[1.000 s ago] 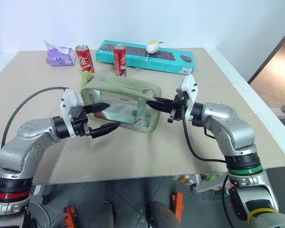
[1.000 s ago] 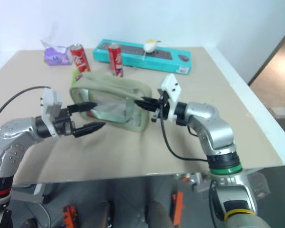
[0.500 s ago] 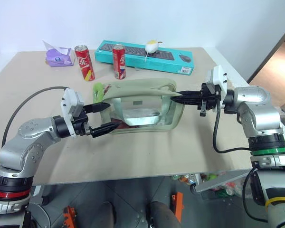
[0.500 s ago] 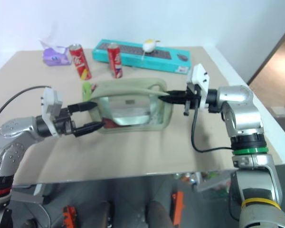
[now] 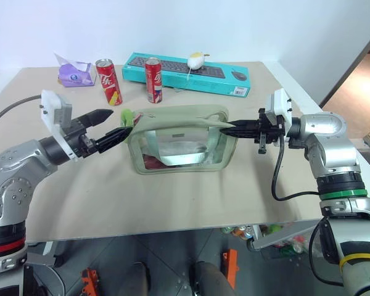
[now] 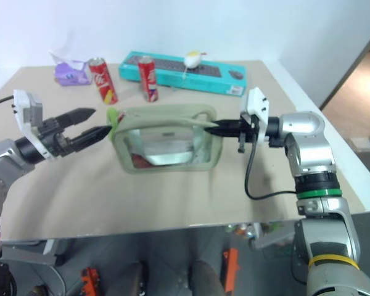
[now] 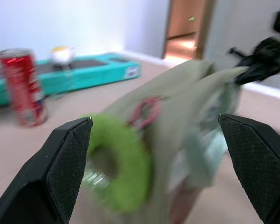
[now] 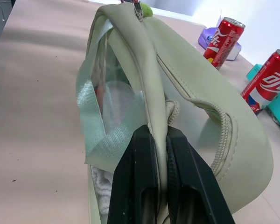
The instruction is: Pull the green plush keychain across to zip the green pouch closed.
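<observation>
Jaws of the right gripper (image 5: 229, 129) are clenched on the boxy sage-green fabric pouch (image 5: 180, 139) end. Left gripper (image 5: 115, 127) jaws are released beside the lime-green plush keychain (image 5: 128, 116).

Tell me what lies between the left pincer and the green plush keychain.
Nothing: in the left wrist view the open left pincer faces the green plush keychain at the green pouch directly.

pouch (image 5: 180, 139): pale sage green, clear window sides
keychain (image 5: 128, 116): bright lime green
cans (image 5: 109, 81): red, white lettering
keyboard box (image 5: 188, 72): teal
surface (image 5: 172, 191): beige
</observation>
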